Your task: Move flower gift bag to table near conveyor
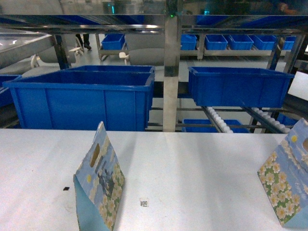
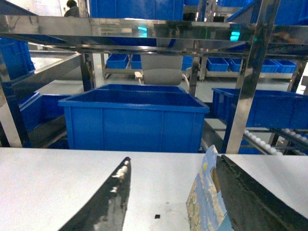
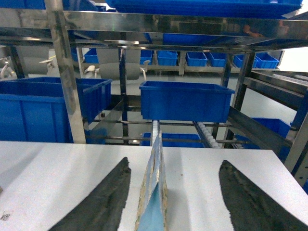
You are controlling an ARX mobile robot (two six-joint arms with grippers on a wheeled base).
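Observation:
Two flower gift bags stand upright on the white table (image 1: 192,159), one at the front left (image 1: 98,185) and one at the front right edge of the head view (image 1: 288,190). Neither gripper shows in the head view. My left gripper (image 2: 173,161) is open just above the table. The left bag (image 2: 207,202) stands ahead of its fingers, partly hidden by the right finger (image 2: 250,197). My right gripper (image 3: 175,161) is open short of the other bag (image 3: 154,192), which is seen edge-on nearer the left finger (image 3: 103,202). The conveyor (image 1: 219,120) with white rollers lies just behind the table.
A large blue bin (image 1: 82,98) and a second blue bin (image 1: 238,86) sit on the steel racking behind the table, with a steel post (image 1: 172,72) between them. A small QR mark (image 1: 144,202) and a black speck (image 1: 66,188) lie on the tabletop.

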